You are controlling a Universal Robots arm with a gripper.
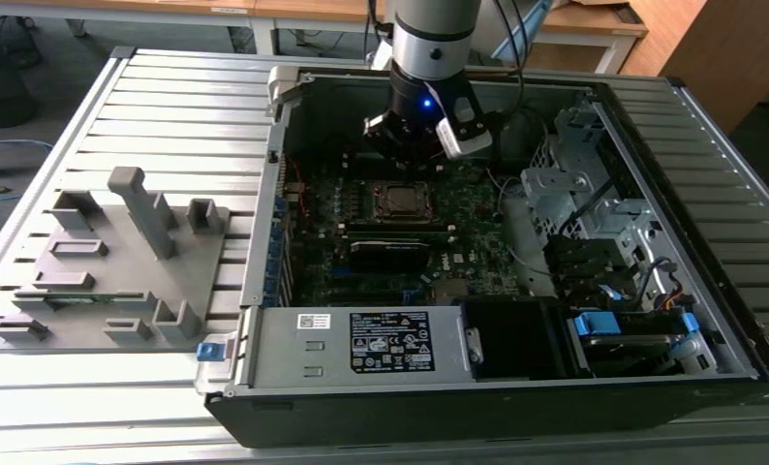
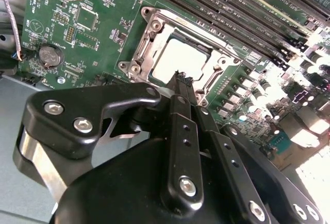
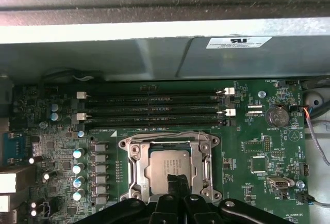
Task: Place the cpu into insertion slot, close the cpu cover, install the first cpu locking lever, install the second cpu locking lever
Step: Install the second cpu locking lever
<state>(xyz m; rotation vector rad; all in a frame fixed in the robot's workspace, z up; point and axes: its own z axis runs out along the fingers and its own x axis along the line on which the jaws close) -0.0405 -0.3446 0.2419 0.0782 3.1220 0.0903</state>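
Grey cpu (image 3: 169,166) under cpu cover (image 3: 135,170) | gripper (image 3: 175,180) jaws together, empty, above

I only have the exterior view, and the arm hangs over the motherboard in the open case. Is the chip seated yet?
Observer: Yes. In the first wrist view the cpu lies flat in the insertion slot.
Operator: And the cover?
Observer: The cpu cover is folded down around it, and the chip's top shows through its window.
Operator: How is the claw?
Observer: In both wrist views the claw has its fingers together, with the tips at the cover's edge.
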